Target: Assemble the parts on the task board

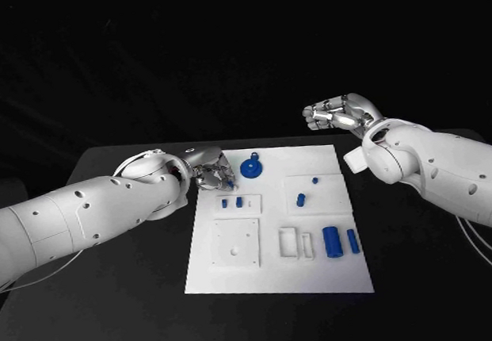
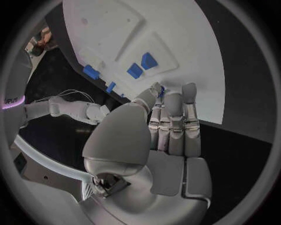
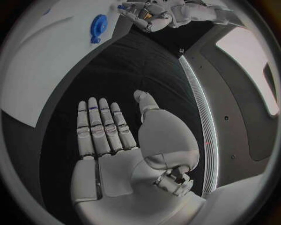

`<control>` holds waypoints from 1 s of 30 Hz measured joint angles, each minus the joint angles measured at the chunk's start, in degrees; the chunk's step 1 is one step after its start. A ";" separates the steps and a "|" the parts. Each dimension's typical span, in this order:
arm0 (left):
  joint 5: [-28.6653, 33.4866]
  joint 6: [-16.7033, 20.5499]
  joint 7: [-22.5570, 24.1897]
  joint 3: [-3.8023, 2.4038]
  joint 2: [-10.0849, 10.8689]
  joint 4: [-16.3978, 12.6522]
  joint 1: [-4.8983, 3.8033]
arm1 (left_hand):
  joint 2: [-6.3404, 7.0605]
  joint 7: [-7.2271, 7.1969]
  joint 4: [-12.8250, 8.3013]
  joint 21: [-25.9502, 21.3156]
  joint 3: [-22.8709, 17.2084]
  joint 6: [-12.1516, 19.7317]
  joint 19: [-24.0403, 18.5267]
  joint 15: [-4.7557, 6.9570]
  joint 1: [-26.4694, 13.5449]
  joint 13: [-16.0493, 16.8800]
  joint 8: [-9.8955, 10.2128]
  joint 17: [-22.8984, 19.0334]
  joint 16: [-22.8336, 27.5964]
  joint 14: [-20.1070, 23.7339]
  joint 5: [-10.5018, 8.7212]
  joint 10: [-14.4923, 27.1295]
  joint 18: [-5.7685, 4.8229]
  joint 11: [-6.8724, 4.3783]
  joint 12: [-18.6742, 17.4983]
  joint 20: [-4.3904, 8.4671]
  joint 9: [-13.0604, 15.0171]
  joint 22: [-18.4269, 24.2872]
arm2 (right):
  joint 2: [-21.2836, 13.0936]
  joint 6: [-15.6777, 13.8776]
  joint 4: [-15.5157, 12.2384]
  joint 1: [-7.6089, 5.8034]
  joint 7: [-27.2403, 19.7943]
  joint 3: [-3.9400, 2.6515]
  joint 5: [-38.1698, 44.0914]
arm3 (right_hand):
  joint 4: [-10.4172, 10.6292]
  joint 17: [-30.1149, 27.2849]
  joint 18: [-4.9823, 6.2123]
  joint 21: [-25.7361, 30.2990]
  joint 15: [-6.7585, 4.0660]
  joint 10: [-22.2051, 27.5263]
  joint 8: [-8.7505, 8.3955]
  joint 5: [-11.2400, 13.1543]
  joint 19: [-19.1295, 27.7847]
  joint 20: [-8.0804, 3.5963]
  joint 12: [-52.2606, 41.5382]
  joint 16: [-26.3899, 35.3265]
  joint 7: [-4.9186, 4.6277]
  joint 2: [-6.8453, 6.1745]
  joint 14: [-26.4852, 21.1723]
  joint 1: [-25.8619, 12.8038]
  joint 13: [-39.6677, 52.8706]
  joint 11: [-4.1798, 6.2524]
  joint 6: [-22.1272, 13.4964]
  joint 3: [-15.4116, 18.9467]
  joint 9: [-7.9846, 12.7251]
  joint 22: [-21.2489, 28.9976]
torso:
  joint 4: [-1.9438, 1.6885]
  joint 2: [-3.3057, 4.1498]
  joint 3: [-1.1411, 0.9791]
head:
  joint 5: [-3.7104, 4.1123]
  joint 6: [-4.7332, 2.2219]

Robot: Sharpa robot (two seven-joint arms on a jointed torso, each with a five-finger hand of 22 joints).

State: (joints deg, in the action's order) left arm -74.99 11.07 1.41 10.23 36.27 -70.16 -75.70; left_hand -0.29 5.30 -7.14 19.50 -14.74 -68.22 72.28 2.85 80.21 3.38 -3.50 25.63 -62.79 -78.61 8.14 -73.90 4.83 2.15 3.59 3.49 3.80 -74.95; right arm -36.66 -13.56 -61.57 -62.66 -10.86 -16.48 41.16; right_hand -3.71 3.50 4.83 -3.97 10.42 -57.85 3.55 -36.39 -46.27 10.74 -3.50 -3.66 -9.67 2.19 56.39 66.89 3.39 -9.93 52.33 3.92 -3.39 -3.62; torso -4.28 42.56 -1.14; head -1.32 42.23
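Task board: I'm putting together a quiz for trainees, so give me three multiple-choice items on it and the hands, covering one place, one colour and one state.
1. Where does the round part lie?
A. At the far edge of the task board, beside the left hand
B. At the board's near edge
C. On the table, off the board

2. What colour are the parts?
A. Red
B. Blue
C. Green

3. What is the right hand doing?
A. Gripping a part
B. Pressing on the board
C. Hanging off the board, holding nothing

Key: A, the head view shows it there; B, every piece is blue; C, its fingers are bare.
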 measured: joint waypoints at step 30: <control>0.07 0.03 -0.14 0.00 -0.14 -0.52 0.08 | 0.30 -0.08 0.00 0.00 0.00 0.28 0.00 -0.01 0.29 -0.03 0.01 -0.02 0.00 0.00 0.00 0.00 0.00 0.00 0.00 0.00 0.05 0.02 | 0.00 0.01 0.04 0.00 0.03 0.00 0.00 | 0.16 0.00 0.00 0.00 0.00 0.00 0.00 0.00 0.00 0.00 0.00 0.00 0.00 0.00 0.00 0.00 0.00 0.00 0.00 -0.16 0.00 0.00 | 0.03 -0.01 0.01 | 0.13 0.13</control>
State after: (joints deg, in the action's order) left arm -74.92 11.10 1.28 10.23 36.13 -70.69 -75.63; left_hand 0.01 5.22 -7.14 19.50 -14.74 -67.94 72.28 2.84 80.50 3.35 -3.49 25.62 -62.79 -78.61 8.14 -73.90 4.83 2.15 3.58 3.48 3.85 -74.92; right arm -36.66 -13.55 -61.53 -62.66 -10.83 -16.49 41.16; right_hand -3.56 3.50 4.83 -3.97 10.42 -57.85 3.55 -36.39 -46.27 10.74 -3.50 -3.66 -9.67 2.19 56.39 66.89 3.39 -9.93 52.33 3.76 -3.39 -3.62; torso -4.25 42.54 -1.13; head -1.19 42.36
